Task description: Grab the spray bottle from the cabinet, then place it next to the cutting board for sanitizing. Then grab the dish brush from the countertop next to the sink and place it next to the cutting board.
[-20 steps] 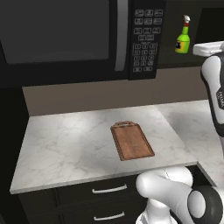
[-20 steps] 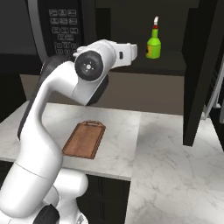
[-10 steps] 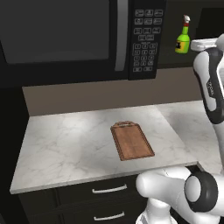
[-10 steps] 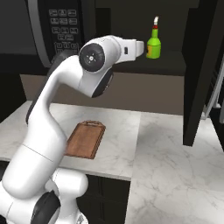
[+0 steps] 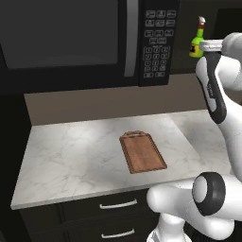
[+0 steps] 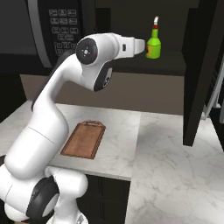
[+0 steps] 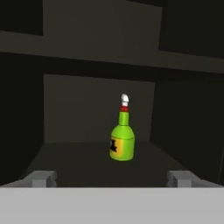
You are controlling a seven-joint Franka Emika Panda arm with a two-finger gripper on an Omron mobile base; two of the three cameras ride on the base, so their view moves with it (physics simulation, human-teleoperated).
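Spray bottle stood upright on the dark shelf inside the open cabinet, alone in that compartment, label facing the hand camera. Same bottle seen at and, right of the microwave. Gripper was spread wide, nothing held, finger tips level with the shelf front and short of the bottle, not touching it. In the right base view the hand sat just beside the bottle at shelf height. Cutting board lay flat on the countertop, handle end toward the wall, nothing on it; also at. Drawers with silver handles were below the counter edge. Bottle and board were well apart.
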